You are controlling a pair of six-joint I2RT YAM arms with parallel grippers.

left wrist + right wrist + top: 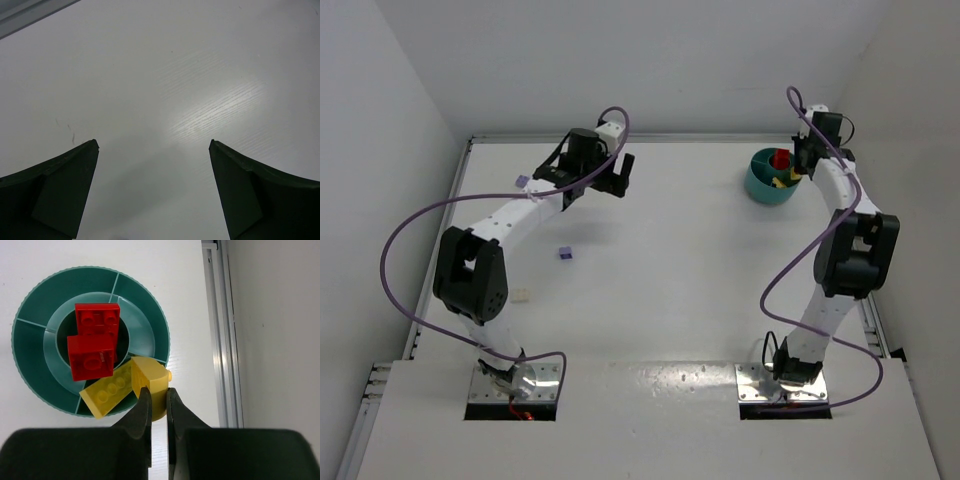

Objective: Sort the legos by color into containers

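The right hand [158,399] is clamped on a yellow curved brick [150,375], its two dark fingers pinching the brick's near edge. It holds the brick at the near right rim of the round teal dish [60,287]. In the right wrist view, two red bricks [95,340] sit studs-up at the middle of the dish, one partly overlapping the other, and they spread from the centre well over the ring around it. A yellow plate [107,392] lies slantwise across the outer rings at the dish's near edge, and its right end touches the held brick or sits just beside it; I cannot tell which. A pale metal rail [220,330] runs along the counter's edge to the right of the dish. Seen from above, the dish stands at the far right of the white counter [680,260]. The left hand [618,175] hangs over the far left-centre of the counter, its fingers wide apart with only bare surface between them. A small purple brick [565,253] lies on the counter nearer the arm bases. Another purple brick [522,181] lies beside the left forearm, and a cream brick [521,296] sits near the left arm's elbow.
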